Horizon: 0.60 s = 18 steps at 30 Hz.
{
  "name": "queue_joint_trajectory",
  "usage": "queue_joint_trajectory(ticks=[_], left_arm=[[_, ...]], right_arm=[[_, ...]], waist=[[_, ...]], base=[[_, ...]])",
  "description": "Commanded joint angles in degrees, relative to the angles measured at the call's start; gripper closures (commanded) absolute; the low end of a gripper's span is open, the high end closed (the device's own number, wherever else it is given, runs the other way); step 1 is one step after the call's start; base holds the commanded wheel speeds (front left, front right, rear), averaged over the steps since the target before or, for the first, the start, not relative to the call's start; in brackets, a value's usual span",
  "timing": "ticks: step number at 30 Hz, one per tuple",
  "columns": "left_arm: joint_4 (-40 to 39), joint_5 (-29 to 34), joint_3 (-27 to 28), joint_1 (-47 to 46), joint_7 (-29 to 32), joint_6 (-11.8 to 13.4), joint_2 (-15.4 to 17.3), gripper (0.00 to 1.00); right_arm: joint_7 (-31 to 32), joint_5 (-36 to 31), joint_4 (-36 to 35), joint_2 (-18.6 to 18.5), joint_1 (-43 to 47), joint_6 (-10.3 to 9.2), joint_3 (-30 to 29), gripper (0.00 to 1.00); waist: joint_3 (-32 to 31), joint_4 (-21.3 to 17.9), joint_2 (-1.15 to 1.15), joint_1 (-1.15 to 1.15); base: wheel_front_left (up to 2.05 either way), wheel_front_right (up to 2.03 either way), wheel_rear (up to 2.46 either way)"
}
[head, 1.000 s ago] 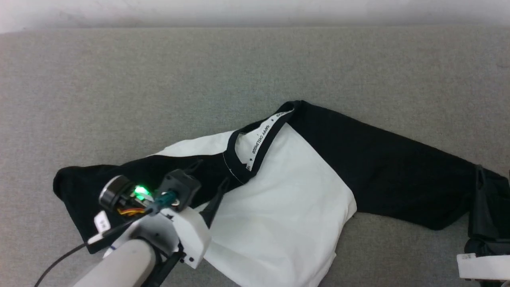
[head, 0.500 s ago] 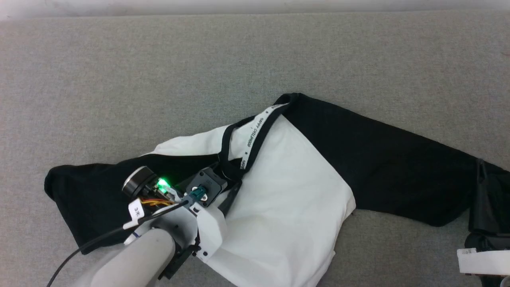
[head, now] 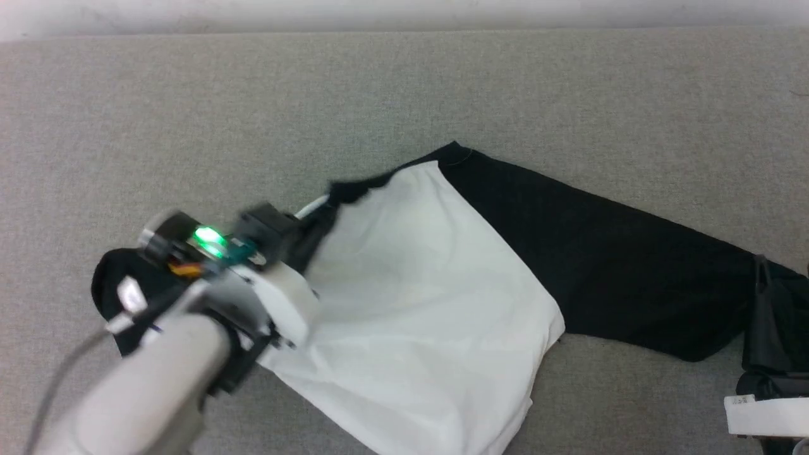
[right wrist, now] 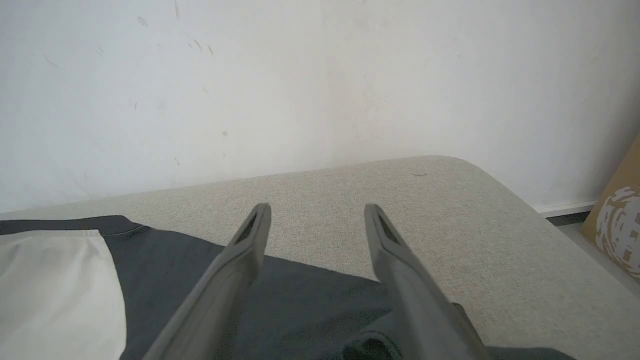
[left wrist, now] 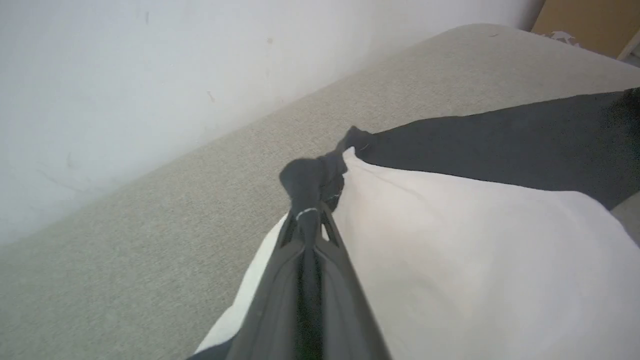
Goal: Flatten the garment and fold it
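The garment (head: 417, 291) lies on the grey cushion, white body in the middle and a long black sleeve (head: 632, 272) stretching to the right. My left gripper (head: 316, 212) is shut on the black neckband, which bunches just past the fingertips in the left wrist view (left wrist: 310, 175); the white cloth (left wrist: 475, 240) is drawn up toward that grip. The other black sleeve (head: 107, 291) is partly hidden under my left wrist. At the lower right, my right gripper (right wrist: 316, 210) stands open above the sleeve's end (right wrist: 300, 300), with nothing between its fingers (head: 760, 303).
The grey cushion (head: 253, 114) stretches wide behind and left of the shirt, ending at a white wall (left wrist: 125, 75). Its right end is rounded (right wrist: 500, 200), with a cardboard box (right wrist: 620, 225) on the floor beyond it.
My left gripper has shut on the neckband and moved left and away, dragging the collar along; the printed tape inside the collar no longer shows. The right gripper stayed put.
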Motion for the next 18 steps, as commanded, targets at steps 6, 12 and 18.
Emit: queue_joint_trajectory(ticks=[6,12,18], left_arm=[[5.59,-2.52,5.85,-6.04,-0.88,-1.52,4.55,1.00],[16.45,-0.63,6.92,-9.69,-4.99,-2.60,6.13,0.00],[20.50,-1.63,7.01,-10.26,-8.69,-3.03,3.55,0.00]], right_arm=[[0.10,-0.10,-0.80,0.11,-0.91,-0.04,0.63,0.00],[0.21,-0.02,-0.68,0.11,-1.57,-0.04,1.17,0.00],[-0.03,0.10,-0.19,0.11,-1.29,-0.04,0.96,0.00]], waist=[[2.40,-0.99,0.00,0.01],[4.69,-3.04,0.00,0.01],[5.08,-2.83,0.00,0.01]], base=[[0.00,0.00,0.00],[0.00,0.00,0.00],[0.00,0.00,0.00]])
